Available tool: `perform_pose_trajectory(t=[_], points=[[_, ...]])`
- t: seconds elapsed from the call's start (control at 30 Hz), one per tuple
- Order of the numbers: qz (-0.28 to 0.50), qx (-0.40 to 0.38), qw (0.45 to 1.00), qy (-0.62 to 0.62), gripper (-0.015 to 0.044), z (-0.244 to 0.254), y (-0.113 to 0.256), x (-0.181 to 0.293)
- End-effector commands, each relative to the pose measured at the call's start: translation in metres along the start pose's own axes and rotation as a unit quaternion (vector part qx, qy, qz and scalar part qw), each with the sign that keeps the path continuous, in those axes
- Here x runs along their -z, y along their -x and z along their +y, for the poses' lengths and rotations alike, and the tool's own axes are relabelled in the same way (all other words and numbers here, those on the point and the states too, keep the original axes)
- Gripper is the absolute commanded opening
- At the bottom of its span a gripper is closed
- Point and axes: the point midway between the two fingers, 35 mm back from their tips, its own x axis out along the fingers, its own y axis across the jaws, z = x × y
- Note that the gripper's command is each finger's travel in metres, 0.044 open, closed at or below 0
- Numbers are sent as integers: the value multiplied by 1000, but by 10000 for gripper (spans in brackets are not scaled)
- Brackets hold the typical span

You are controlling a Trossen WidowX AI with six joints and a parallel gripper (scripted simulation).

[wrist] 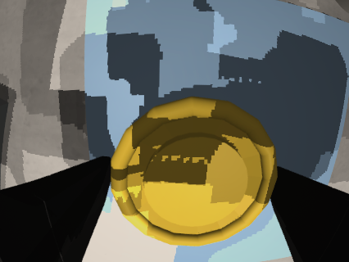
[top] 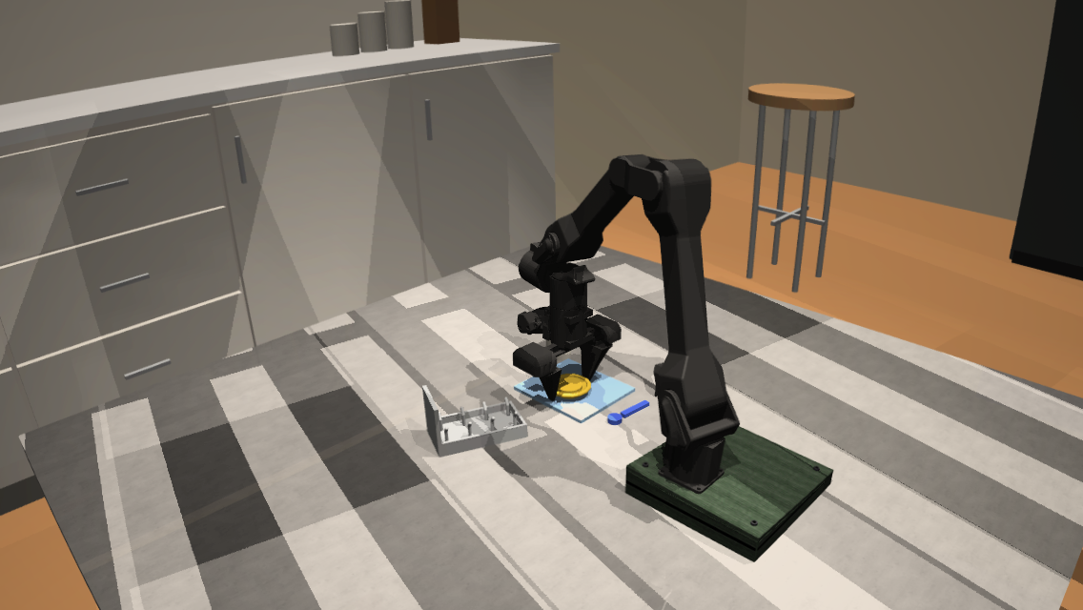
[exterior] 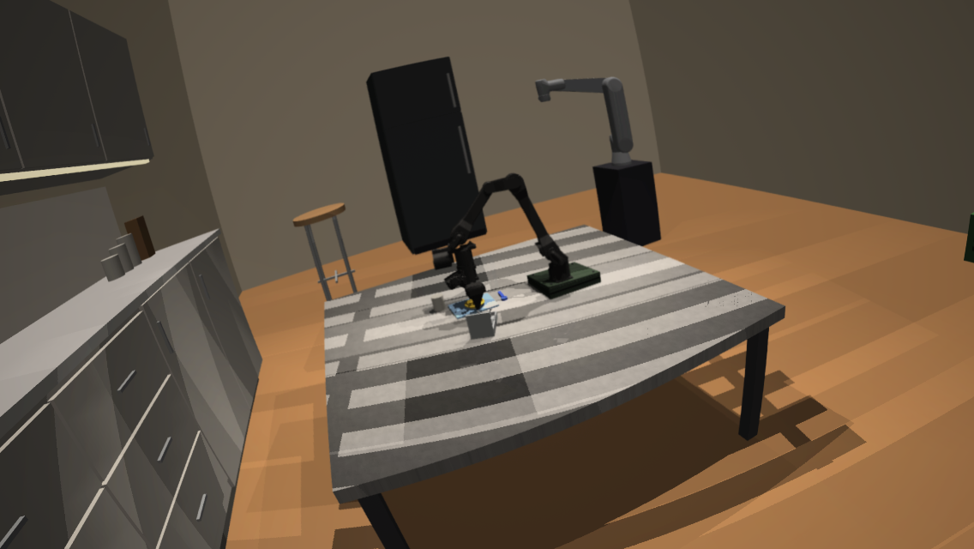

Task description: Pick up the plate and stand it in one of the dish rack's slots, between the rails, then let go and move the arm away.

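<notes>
The yellow plate [top: 572, 387] lies flat on a light blue mat [top: 578, 398] on the striped table. In the wrist view the plate [wrist: 192, 170] fills the middle, with one black finger on each side at its rim. My gripper [top: 568, 383] is lowered over the plate, fingers open and straddling it; I cannot tell if they touch it. The grey dish rack [top: 473, 428] with upright pegs stands left of the mat, and it also shows in the exterior view [exterior: 480, 322].
The arm's green base [top: 728, 477] stands at the right. A small grey cup [exterior: 437, 302] stands behind the mat. A stool [top: 795, 181] and cabinets stand off the table.
</notes>
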Motion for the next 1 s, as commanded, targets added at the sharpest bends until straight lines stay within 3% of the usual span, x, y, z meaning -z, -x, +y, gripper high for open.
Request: perform_pose_trajectory(t=[0.0,0.17,0.57,0.97], points=[[0,1,1000,3,339,0,-1,0],[0,1,1000,3,305,0,-1,0],[-1,1,1000,2,0,-2,43,-11],[-1,1,1000,2,0,-2,97,-17]])
